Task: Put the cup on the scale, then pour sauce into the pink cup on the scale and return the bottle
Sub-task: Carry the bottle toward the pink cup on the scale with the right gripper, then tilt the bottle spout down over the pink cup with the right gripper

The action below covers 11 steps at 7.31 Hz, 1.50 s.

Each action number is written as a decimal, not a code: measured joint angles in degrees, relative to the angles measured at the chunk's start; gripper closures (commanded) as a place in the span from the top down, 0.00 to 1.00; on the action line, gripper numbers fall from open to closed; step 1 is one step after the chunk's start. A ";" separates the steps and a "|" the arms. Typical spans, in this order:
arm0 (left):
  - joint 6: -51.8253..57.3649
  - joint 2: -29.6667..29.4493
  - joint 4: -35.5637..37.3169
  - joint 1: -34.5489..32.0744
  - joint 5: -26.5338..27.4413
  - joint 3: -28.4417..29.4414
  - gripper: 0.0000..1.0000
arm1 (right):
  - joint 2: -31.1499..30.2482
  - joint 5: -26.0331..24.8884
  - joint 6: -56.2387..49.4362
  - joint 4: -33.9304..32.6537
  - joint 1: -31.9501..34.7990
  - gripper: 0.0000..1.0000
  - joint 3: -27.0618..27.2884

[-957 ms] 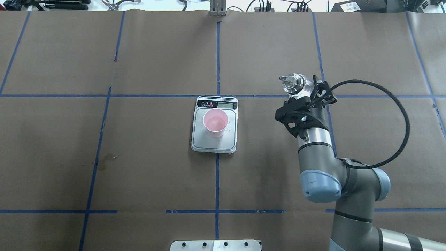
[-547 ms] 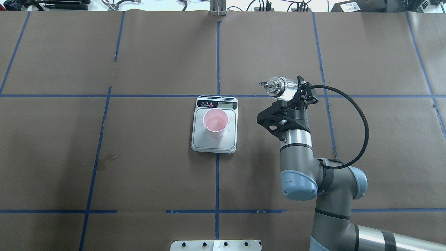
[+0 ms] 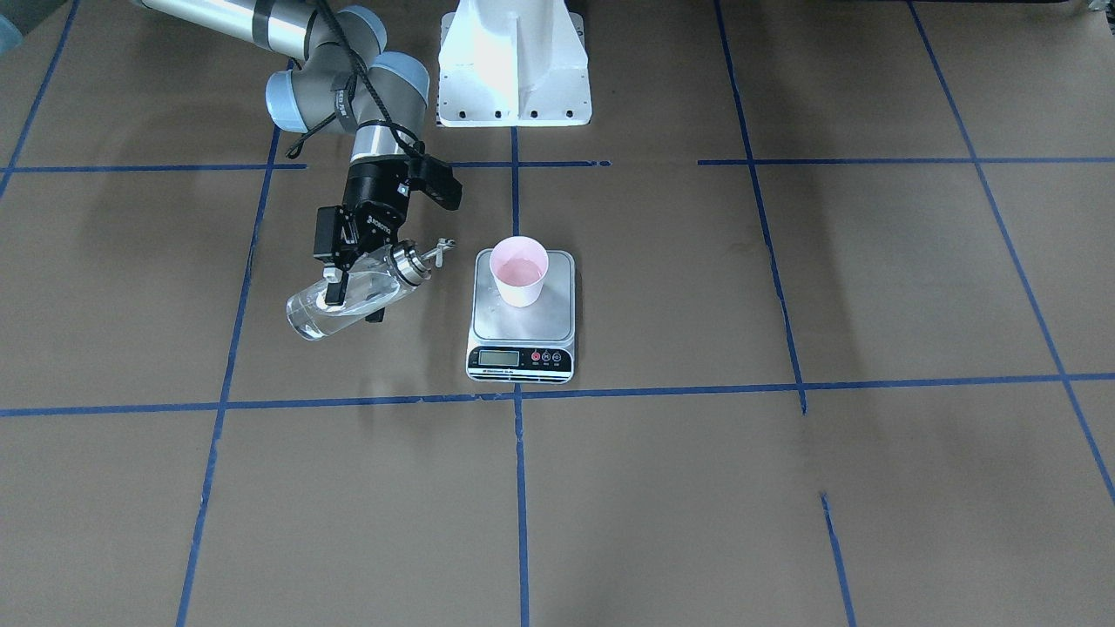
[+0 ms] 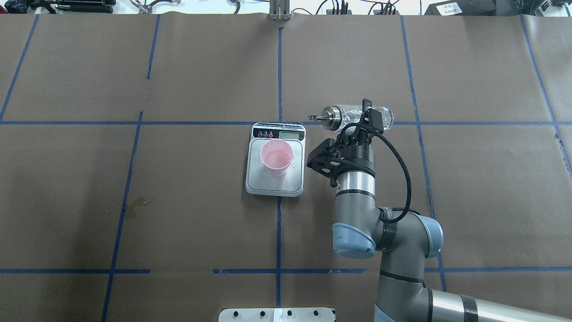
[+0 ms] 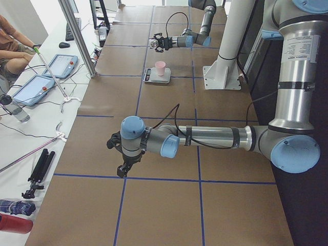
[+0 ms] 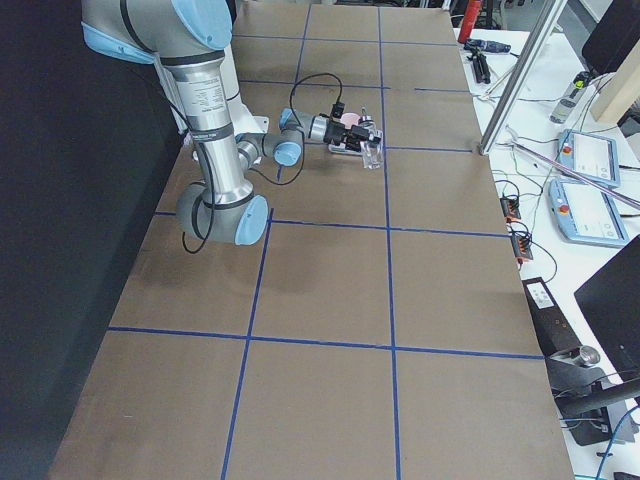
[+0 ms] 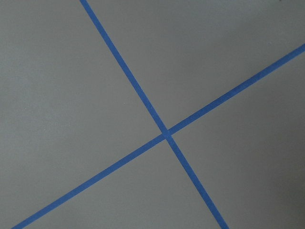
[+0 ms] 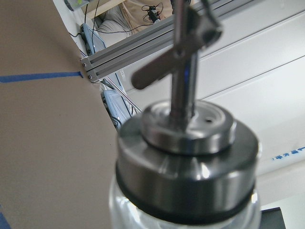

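Right jaws are clamped on the bottle [image 4: 351, 115]; one finger crosses the clear glass near the middle of its body, and the right arm [image 4: 355, 192] reaches forward from the near edge of the desk [image 4: 201, 80]. The bottle is held above the desk and lies almost flat. Its silver cap [image 4: 330, 118] and the thin spout [image 4: 315, 117] point toward the scale [image 4: 257, 181], and its glass bottom points away from it. The bottle is beside the scale, on the robot's right side of it. In the overhead view the spout tip is close to the corner of the black display strip [image 4: 279, 133], but it is not over the cup [image 4: 276, 156]. The right wrist view shows the cap and the spout very near, with the desk behind them.

The cup stands upright on the steel platform of the scale, about in its middle and apart from the bottle. Its inside is pink and shines a little; whether there is liquid in it I cannot tell.

Left jaws appear only in the view from the table's left end, where the left arm [image 5: 205, 137] is stretched low over the desk, well apart from the scale, so I cannot tell if they are apart or together. The left wrist view shows only brown desk and a cross of blue tape [image 7: 166, 135].
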 measured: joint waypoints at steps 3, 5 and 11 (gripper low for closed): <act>-0.02 -0.34 0.00 0.01 0.23 -0.27 1.00 | 0.82 -4.54 -5.69 -1.57 -0.95 0.00 -1.56; -0.02 -0.70 0.00 0.00 0.35 -0.37 1.00 | 0.89 -7.59 -10.76 -1.65 -1.59 0.00 -2.45; -0.02 -0.74 0.01 -0.01 0.43 -0.10 1.00 | 2.86 -11.69 -21.15 -1.66 -2.81 0.00 -3.00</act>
